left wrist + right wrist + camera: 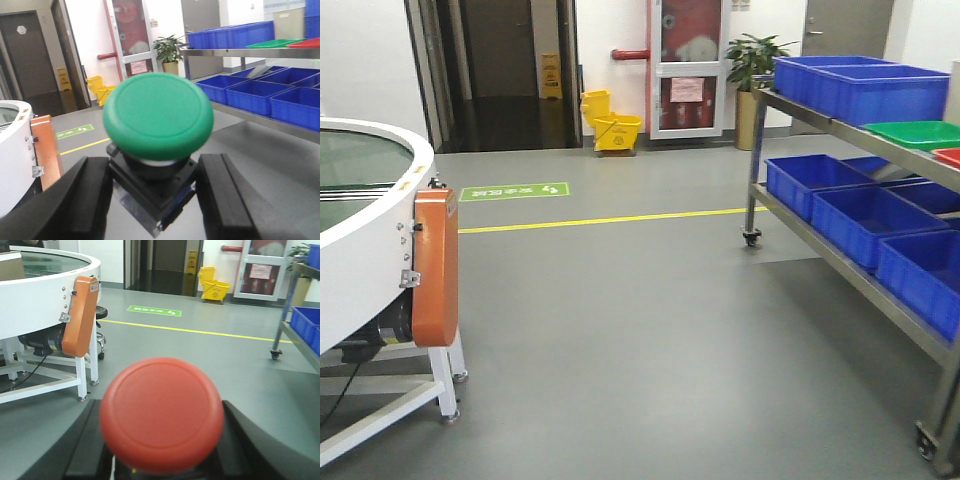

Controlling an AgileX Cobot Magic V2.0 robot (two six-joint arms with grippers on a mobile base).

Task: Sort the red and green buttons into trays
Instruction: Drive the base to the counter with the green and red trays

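Grey workshop floor (640, 350), crossed by a yellow line (610, 217) with a green floor sign (513, 190) just behind it. At the left edge of the front view stands a round conveyor (360, 260) with a white wall, carrying an orange guard (435, 265) on its near side. Along the right edge runs a steel rack (753, 190) on castors. Its upper and lower shelves hold deep blue crates (860, 85). On the upper shelf, nearer the camera than the crates, lies the green tray (918, 133). The red tray (950, 156) is just beside it and only its corner shows at the frame edge. Both trays are well apart from the arms. Against the far wall are a yellow mop bucket (616, 130) and a potted plant (752, 55). Neither arm appears in the front view. In the left wrist view, the left gripper (152, 200) is clamped on the green button (157, 115). Its black fingers (85, 200) press either side of the dark square body, and the round green cap faces the camera, held clear of the floor. In the right wrist view, the right gripper (162, 460) carries the red button (161, 412). The red cap fills the gap between the two dark fingers and hides the body and the contact surfaces, so the grasp appears closed on the button rather than being seen directly.
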